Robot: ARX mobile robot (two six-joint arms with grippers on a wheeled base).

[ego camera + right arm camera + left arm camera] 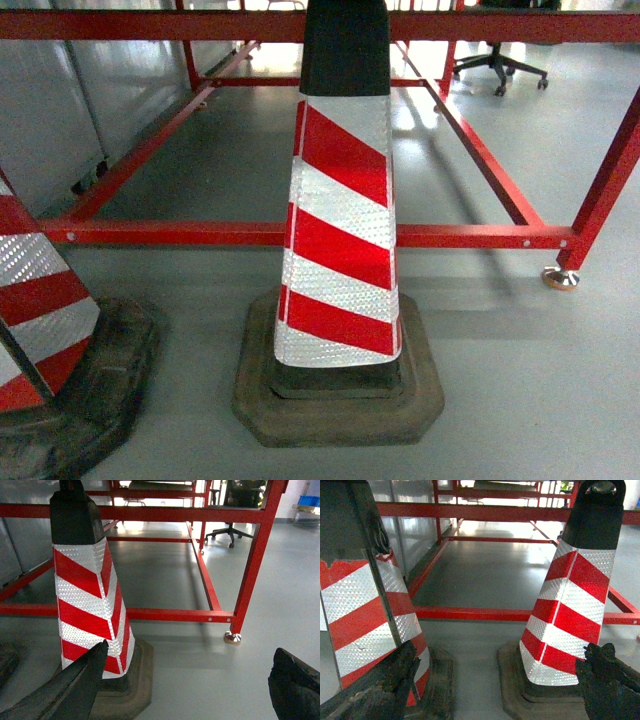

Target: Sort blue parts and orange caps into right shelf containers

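Nothing sorted yet, by the look of it. No blue parts or orange caps in sight, maybe elsewhere. Two cones on the floor [500, 350]. Left hand [495, 680] and right hand [190, 685] spread wide, holding nothing.

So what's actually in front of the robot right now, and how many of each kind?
Striped traffic cones: 2
Red metal frame: 1
Office chairs: 1
Total: 4
No blue parts or orange caps show.
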